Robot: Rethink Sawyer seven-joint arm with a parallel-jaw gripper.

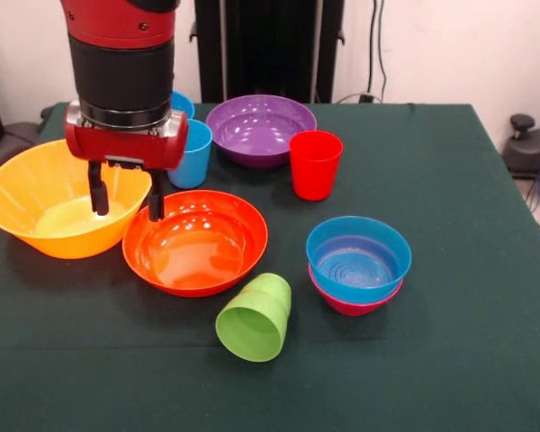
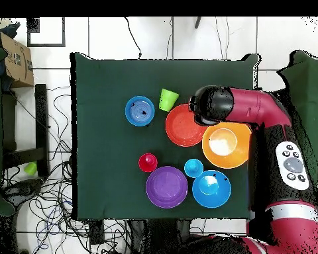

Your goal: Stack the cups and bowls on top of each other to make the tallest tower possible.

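My gripper (image 1: 126, 195) hangs open and holds nothing. One finger is in front of the very large yellow-orange bowl (image 1: 36, 216) and the other is at the near rim of the red-orange bowl (image 1: 202, 247). The lime green cup (image 1: 255, 317) lies on its side in front of the red-orange bowl. A small blue bowl (image 1: 358, 256) sits nested in a small magenta bowl (image 1: 351, 304); this is the only pile. The red cup (image 1: 315, 164), the light blue cup (image 1: 193, 153) and the purple bowl (image 1: 259, 129) stand upright. The large blue bowl (image 2: 211, 188) is mostly hidden behind the arm in the front view.
All the ware stands on a dark green cloth (image 1: 450, 360). In the overhead view the arm (image 2: 254, 106) covers the gap between the yellow-orange bowl (image 2: 240, 157) and the red-orange bowl (image 2: 181, 129). Cables and a cardboard box (image 2: 16, 59) lie on the floor beside the table.
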